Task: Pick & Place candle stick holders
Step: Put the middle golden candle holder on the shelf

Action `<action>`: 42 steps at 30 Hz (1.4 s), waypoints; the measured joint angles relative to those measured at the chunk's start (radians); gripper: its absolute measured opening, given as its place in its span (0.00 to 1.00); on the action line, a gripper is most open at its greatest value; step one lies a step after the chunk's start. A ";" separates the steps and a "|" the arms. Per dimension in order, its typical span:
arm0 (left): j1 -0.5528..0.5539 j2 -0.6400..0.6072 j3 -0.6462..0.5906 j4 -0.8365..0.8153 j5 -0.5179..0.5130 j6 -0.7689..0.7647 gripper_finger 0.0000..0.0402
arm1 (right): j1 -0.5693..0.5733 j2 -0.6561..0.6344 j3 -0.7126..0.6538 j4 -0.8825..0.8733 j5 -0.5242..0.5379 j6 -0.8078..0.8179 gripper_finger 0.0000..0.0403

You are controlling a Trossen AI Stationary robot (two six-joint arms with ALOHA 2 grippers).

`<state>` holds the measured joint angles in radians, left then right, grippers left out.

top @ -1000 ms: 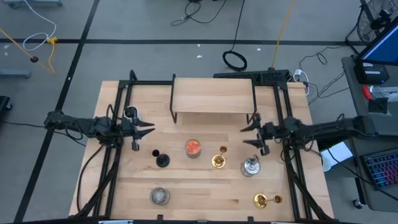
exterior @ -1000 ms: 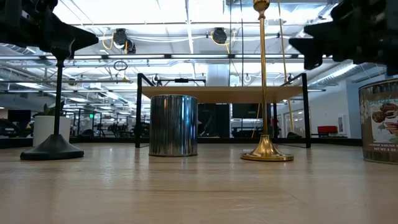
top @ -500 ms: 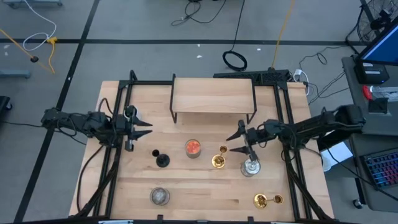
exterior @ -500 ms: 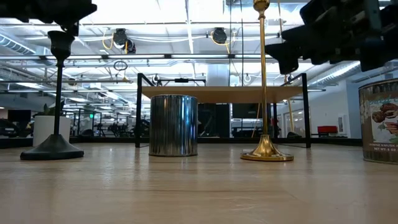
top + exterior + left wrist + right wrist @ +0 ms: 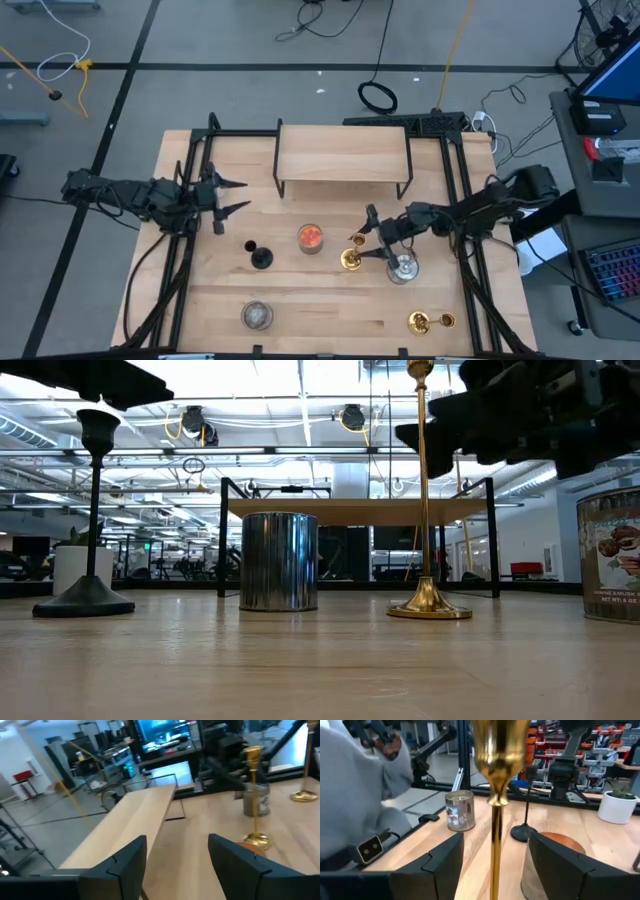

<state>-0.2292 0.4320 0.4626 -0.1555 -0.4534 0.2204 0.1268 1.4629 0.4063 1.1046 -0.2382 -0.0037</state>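
The right gripper point(image 5: 366, 233) has slid left across the table since a second ago. Back then it hung near the right rail. Now it sits at the middle right of the high view, with its two fingers spread wide on either side of the middle gold holder point(image 5: 351, 258) (nothing is pinched yet). In the right wrist view the gold stem point(image 5: 495, 820) stands right in the gap between the fingers point(image 5: 432, 865).

The left gripper point(image 5: 232, 197) has hardly moved. It waits at the left side of the high view, fingers apart and holding nothing, just above and left of the black holder point(image 5: 260, 256).

I count three candle stick holders. One gold one stands in the middle. One gold one point(image 5: 428, 321) stands near the lower right corner of the table. The black one stands left of the middle.

I count three round jars or tins. The tin in the middle has something orange-red in it. Another tin stands just right of the middle gold holder, under the right arm. The shiny tin point(image 5: 257, 315) sits near the lower edge (what is inside I cannot tell).

One wooden shelf point(image 5: 343, 155) stands at the top of the table point(image 5: 320, 300).
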 joint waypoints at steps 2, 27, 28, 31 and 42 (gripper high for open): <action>0.000 0.000 0.000 0.000 0.000 -0.006 0.52 | 0.000 0.019 0.017 0.003 -0.001 -0.010 0.53; 0.000 0.000 0.000 -0.015 0.007 -0.020 0.38 | -0.001 -0.050 0.028 0.174 0.106 0.135 0.04; 0.000 0.000 0.000 -0.015 0.007 -0.019 0.38 | 0.000 -0.075 0.029 0.177 0.104 0.159 0.04; 0.000 0.000 0.000 -0.015 0.007 -0.023 0.38 | -0.001 -0.171 0.031 0.153 0.104 0.190 0.04; 0.000 0.000 0.000 -0.011 0.007 -0.046 0.38 | -0.053 -0.467 0.114 -0.077 0.463 -0.054 0.03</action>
<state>-0.2295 0.4320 0.4625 -0.1665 -0.4465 0.1745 0.0739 0.9961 0.5206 1.0281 0.2244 -0.0576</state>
